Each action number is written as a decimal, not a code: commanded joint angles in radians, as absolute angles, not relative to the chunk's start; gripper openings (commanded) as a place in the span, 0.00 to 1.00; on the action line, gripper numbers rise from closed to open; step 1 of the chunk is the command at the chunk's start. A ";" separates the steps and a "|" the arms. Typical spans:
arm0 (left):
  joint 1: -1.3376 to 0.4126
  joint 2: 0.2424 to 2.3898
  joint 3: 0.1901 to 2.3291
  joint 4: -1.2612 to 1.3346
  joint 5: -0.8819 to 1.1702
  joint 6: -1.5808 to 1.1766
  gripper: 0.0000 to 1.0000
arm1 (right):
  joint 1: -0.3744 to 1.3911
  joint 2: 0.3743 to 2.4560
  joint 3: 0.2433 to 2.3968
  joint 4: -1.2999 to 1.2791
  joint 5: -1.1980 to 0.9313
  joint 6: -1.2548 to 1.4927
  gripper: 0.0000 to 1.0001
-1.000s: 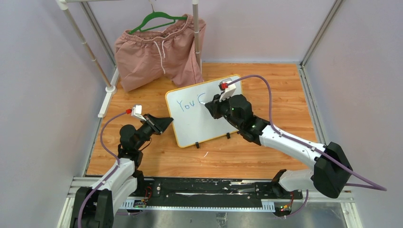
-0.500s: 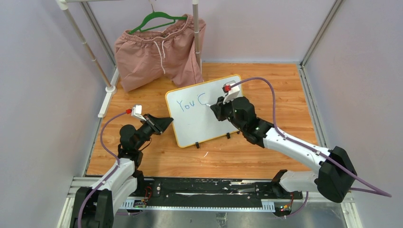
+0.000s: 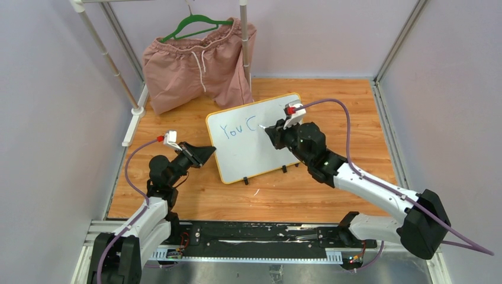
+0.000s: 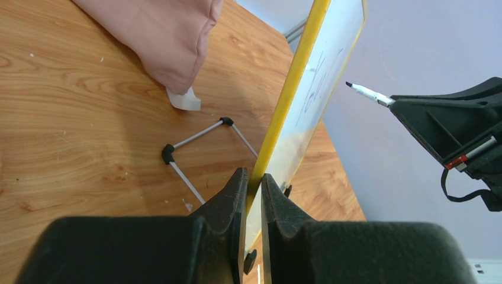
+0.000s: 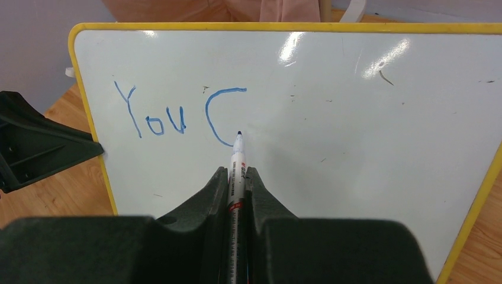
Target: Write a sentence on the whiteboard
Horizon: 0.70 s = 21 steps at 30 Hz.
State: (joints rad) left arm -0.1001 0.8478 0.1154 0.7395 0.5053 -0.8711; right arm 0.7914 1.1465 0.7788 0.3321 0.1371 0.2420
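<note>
The whiteboard (image 3: 254,148) stands propped near the middle of the wooden table (image 3: 343,100). It leans back on a thin wire stand (image 4: 198,139), with two small black feet at its lower edge, and its writing face is turned toward the right arm. The left claw (image 4: 253,177) is closed on the board's left edge, one finger on each side of the yellow frame. The right claw (image 5: 237,173) is clamped around a marker (image 5: 237,157), which runs out between the fingers with its dark tip pointing at the board. The sentence (image 5: 180,118) so far reads "You C" in blue, on the upper left part of the board; the rest of the white face carries only a few faint specks and patches of glare. In the right wrist view the marker tip sits just beside the lower tail of the "C", to its right. From the left wrist view the tip seems to stand a little off the surface, though the edge-on angle makes contact hard to judge. Behind the board, toward the far left of the table, pink shorts (image 3: 198,68) hang from a green hanger (image 3: 198,25) on a white rack (image 3: 244,41), and their hem reaches down to the table.
</note>
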 commanded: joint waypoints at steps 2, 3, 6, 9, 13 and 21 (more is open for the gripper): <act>-0.103 0.830 0.106 0.790 0.511 -0.876 0.00 | 0.781 1.176 0.849 0.294 0.152 0.231 0.00; -0.103 0.830 0.107 0.790 0.511 -0.876 0.00 | 0.780 1.180 0.852 0.291 0.156 0.230 0.00; -0.104 0.828 0.105 0.790 0.511 -0.876 0.00 | 0.781 1.184 0.857 0.283 0.177 0.227 0.00; -0.103 0.829 0.107 0.791 0.511 -0.876 0.00 | 0.780 1.195 0.874 0.255 0.200 0.223 0.00; -0.103 0.830 0.107 0.790 0.511 -0.877 0.00 | 0.779 1.202 0.877 0.245 0.218 0.224 0.00; -0.103 0.830 0.107 0.790 0.512 -0.877 0.00 | 0.776 1.225 0.901 0.241 0.222 0.230 0.00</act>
